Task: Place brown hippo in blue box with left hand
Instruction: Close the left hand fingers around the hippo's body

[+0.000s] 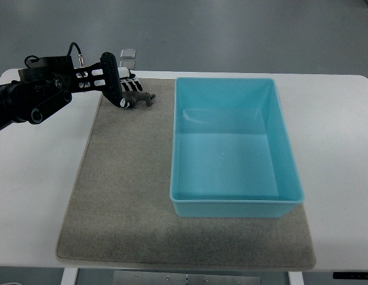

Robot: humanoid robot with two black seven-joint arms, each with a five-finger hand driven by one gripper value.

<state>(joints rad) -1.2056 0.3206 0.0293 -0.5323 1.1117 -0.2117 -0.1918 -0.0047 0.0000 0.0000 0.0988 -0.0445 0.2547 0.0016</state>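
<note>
- The left hand [116,83] comes in from the picture's left edge on a black arm and sits over the far left corner of the mat [130,196].
- Its fingers are curled around the hippo [138,97], a small brown toy (only part of it shows past the dark fingers), so the hand is closed on it.
- Whether the hippo is lifted or still touching the mat cannot be told from this steep view.
- The box [231,202] is light blue, open-topped and rectangular, and stands on the right half of the mat with nothing inside it.
- The hippo is just beside the box's far left corner, outside it and not touching its wall.
- The grey mat lies on a white desk [341,148], which shows bare on both sides of it.
- Two small clear items [129,56] lie on the floor past the desk's far edge (too small to identify).
</note>
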